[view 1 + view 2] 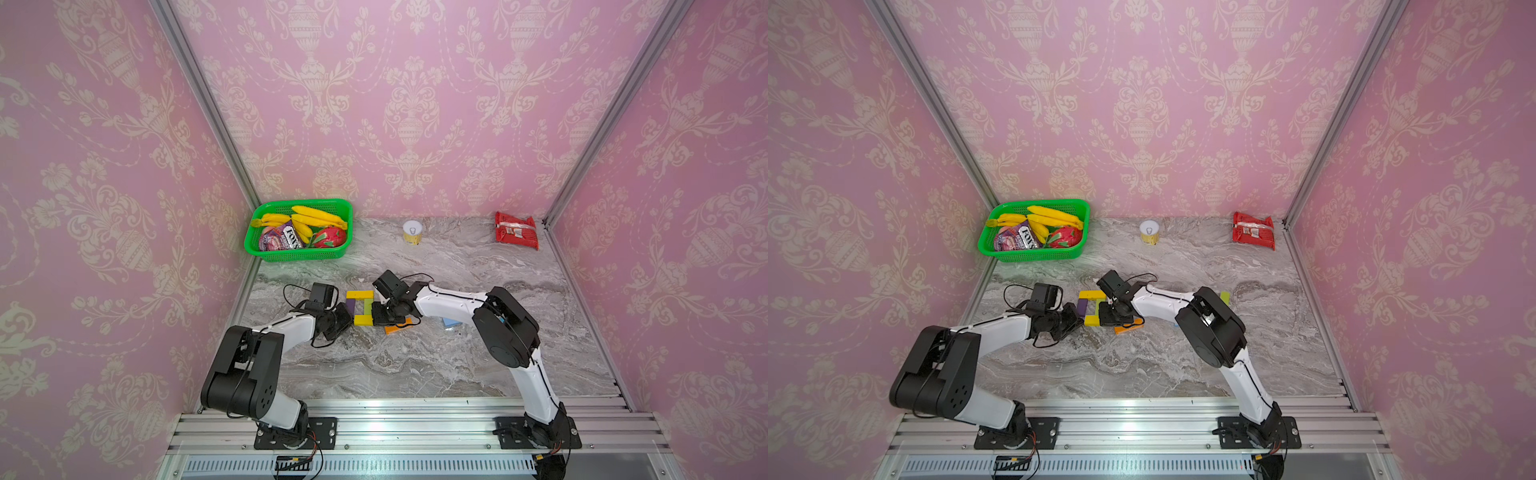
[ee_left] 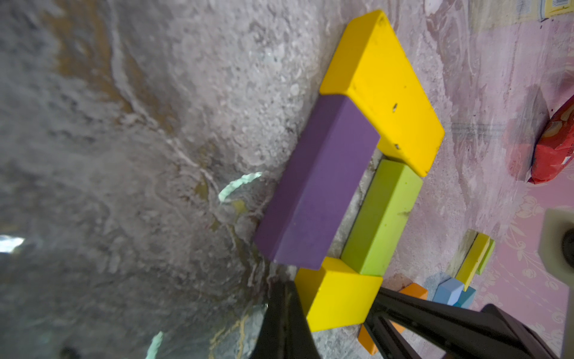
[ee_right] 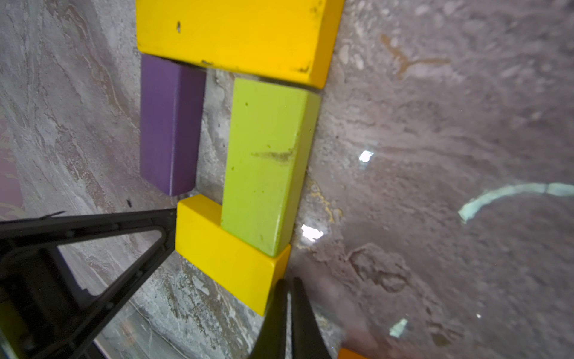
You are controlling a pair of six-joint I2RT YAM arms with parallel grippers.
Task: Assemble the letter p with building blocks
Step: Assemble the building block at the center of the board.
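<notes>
Four bars form a closed ring at mid-table (image 1: 415,365). The far yellow bar (image 1: 360,294) lies crosswise, with the purple bar (image 1: 351,306) and lime bar (image 1: 368,306) butted against its near edge. A narrow strip of marble shows between those two. The near yellow bar (image 1: 363,320) closes the ring. Its far edge is flush with the lime bar's end, but it meets only the inner corner of the purple bar. The left gripper (image 2: 284,314), fingers pressed together and holding nothing, touches this bar's left end. The right gripper (image 3: 289,310), likewise closed on nothing, sits at its right end. An orange bar (image 1: 397,329) lies partly under the right gripper, and a light blue block (image 1: 450,322) lies further right. Bare marble runs from the ring to the near rail between the arms. On the far side stand a basket (image 1: 299,253), a can (image 1: 412,232) and a red packet (image 1: 516,230), well apart from the ring.
</notes>
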